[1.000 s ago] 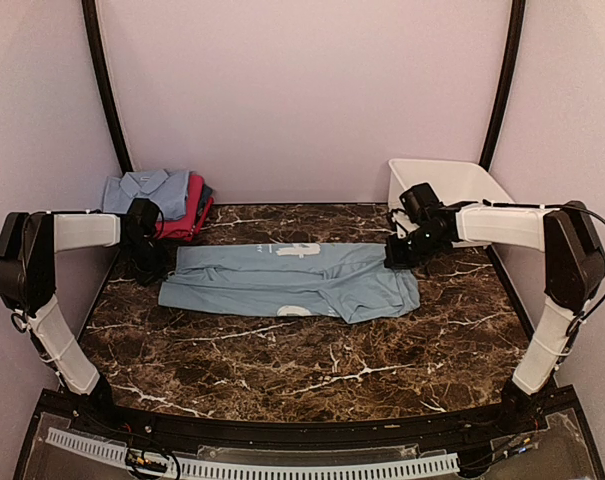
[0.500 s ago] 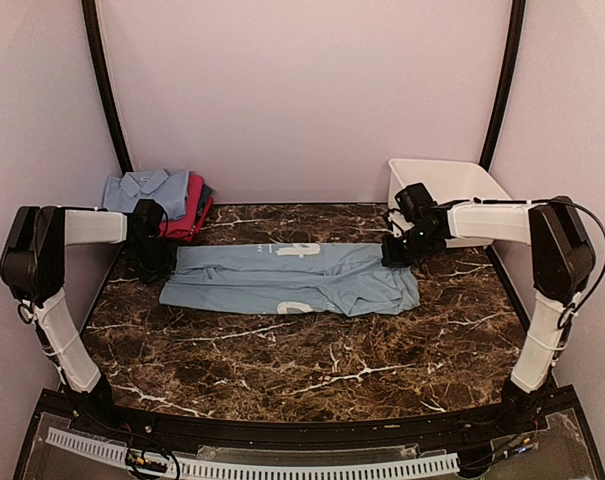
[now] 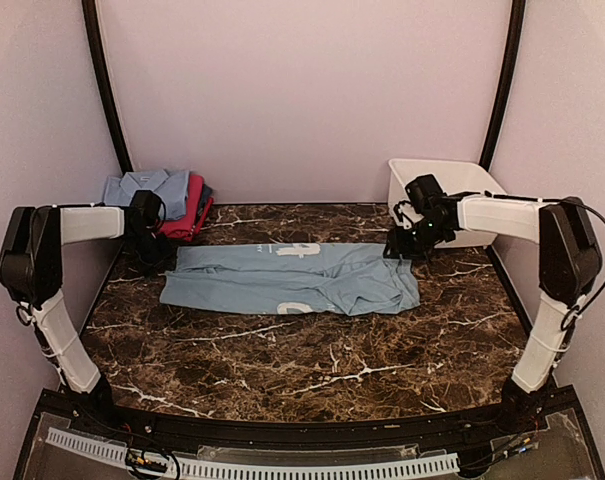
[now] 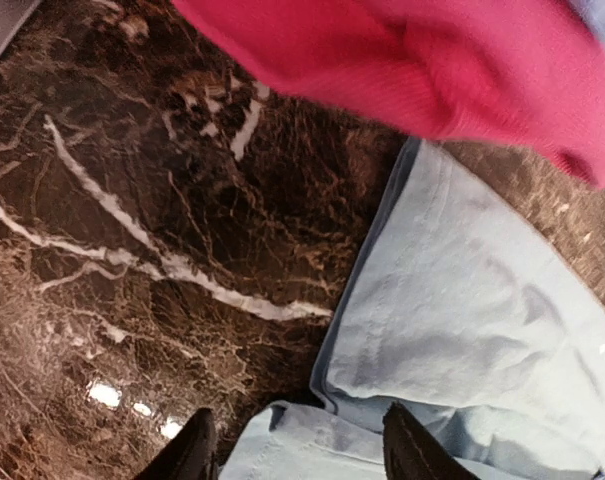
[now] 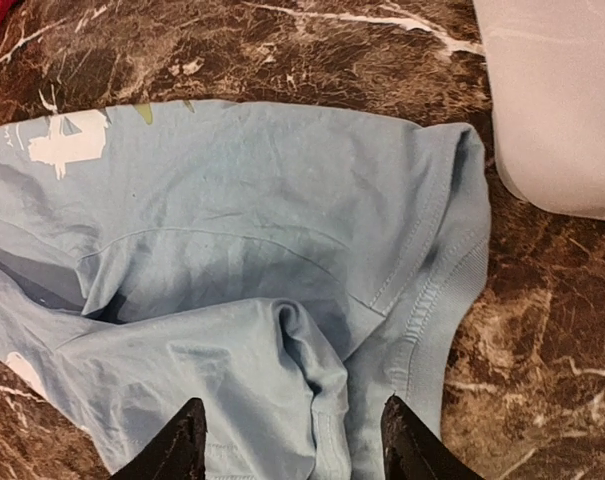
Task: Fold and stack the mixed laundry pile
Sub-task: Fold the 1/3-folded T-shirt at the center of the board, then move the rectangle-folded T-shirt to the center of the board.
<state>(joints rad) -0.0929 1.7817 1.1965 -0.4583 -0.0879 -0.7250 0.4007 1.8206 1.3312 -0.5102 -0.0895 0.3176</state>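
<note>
On the dark marble table [image 3: 312,365], the pale blue tee [image 3: 282,280] lies flat as a long folded band across the centre. White print shows along its far edge and its near edge.

At the far left corner sits the folded stack. It consists of a pale blue collared shirt [image 3: 142,188], a magenta-pink piece [image 3: 187,215] just beside it, and a dark piece [image 3: 206,194] at the stack's right edge. A white tub [image 3: 452,182] stands at the far right corner.

The left gripper [image 3: 154,262] is positioned at the tee's left end, near the stack. Its jaws are open, and the tee's folded edge lies beneath the gap between the fingers [image 4: 194,455].

The right gripper [image 3: 406,250] is positioned at the tee's right end, just beside the tub. Its jaws are open above the cloth, and its fingers [image 5: 182,445] clamp nothing.
</note>
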